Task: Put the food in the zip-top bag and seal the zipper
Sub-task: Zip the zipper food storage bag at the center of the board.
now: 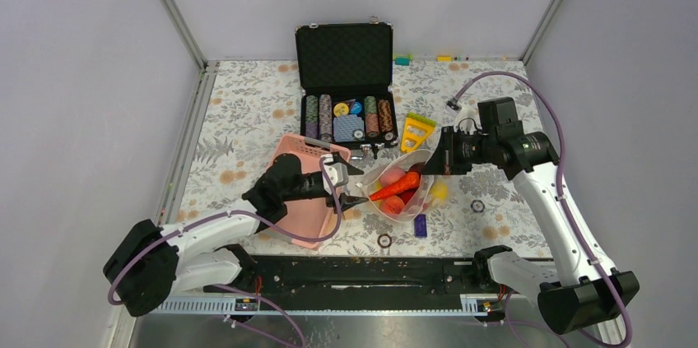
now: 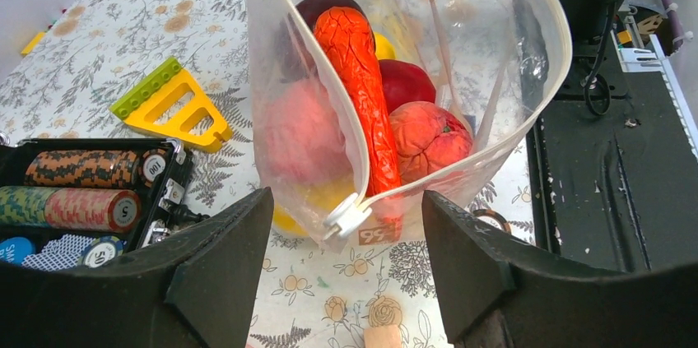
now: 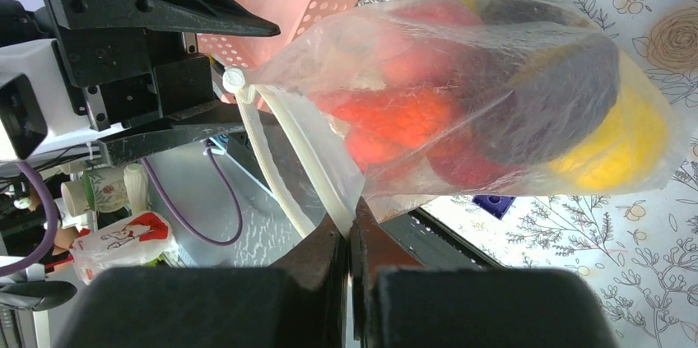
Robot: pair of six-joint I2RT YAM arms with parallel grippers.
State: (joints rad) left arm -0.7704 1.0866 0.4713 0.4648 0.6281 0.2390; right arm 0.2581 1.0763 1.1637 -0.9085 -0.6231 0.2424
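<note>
The zip-top bag (image 1: pixel 416 200) is held up by my right gripper with its mouth open. The food sits inside it: an orange carrot (image 2: pixel 362 85), peach, red, dark and yellow pieces. The zipper strip (image 2: pixel 562 52) gapes wide, and its white slider (image 2: pixel 347 218) sits at the near corner. My left gripper (image 1: pixel 360 185) is open, its jaws on either side of that slider corner without touching it (image 2: pixel 346 274). My right gripper (image 1: pixel 440 159) is shut on the bag's mouth edge at the far end (image 3: pixel 350 229). The bag (image 3: pixel 494 76) shows bulging with food in the right wrist view.
A pink basket (image 1: pixel 300 192) lies under my left arm. An open black case of poker chips (image 1: pixel 346 93) stands behind. A yellow toy piece (image 1: pixel 417 132), a blue brick (image 1: pixel 421 225), two small rings (image 1: pixel 384 240) and a tan block (image 2: pixel 383 337) lie around the bag.
</note>
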